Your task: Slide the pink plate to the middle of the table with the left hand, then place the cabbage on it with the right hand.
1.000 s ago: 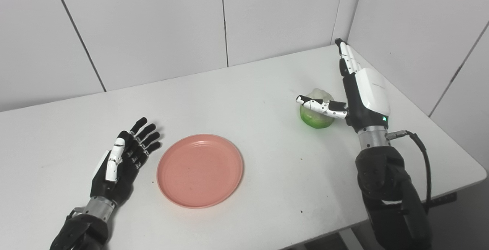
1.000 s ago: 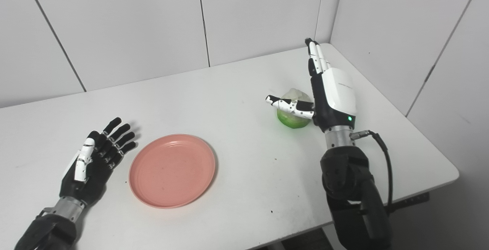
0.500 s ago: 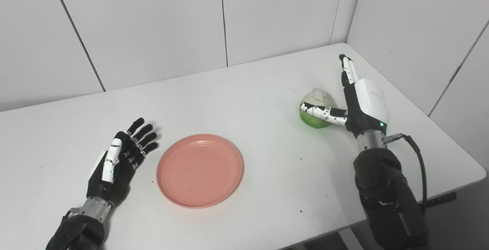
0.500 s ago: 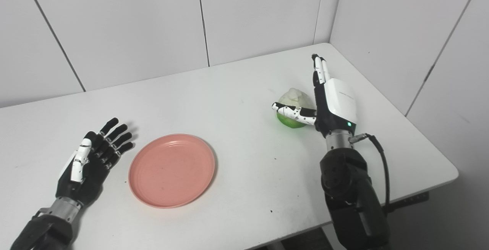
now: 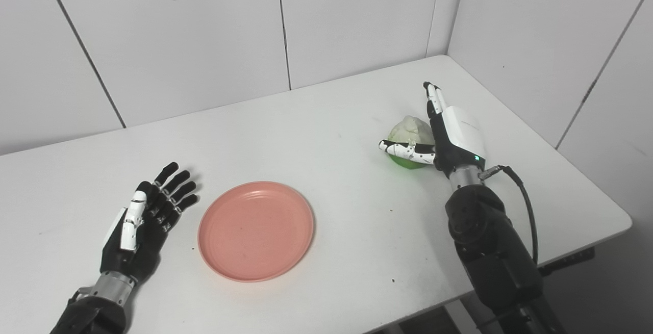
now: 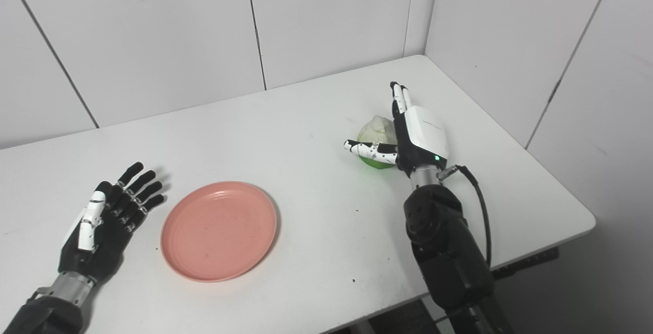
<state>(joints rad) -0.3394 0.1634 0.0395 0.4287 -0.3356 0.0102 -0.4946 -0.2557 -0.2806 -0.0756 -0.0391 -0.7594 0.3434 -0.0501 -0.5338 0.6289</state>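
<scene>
A pink plate (image 5: 256,229) lies flat on the white table (image 5: 331,120), left of its middle. My left hand (image 5: 145,222) is open and empty, palm up, just left of the plate and apart from it. A small cabbage (image 5: 409,136), pale on top and green below, sits on the table at the right. My right hand (image 5: 449,132) is open against the cabbage's right side, fingers straight and pointing away from me, thumb across the cabbage's front. The same scene shows in the right eye view, with the plate (image 6: 219,229) and the cabbage (image 6: 375,135).
White wall panels stand behind the table and along its right side, meeting in a corner at the far right. The table's right edge (image 5: 602,191) and front edge are near my right arm. A black cable (image 5: 525,196) loops from the right wrist.
My right hand has come down and nearer, beside the cabbage, thumb still across its front. The camera has shifted, so the whole scene sits a little further left. My left hand has hardly moved.
</scene>
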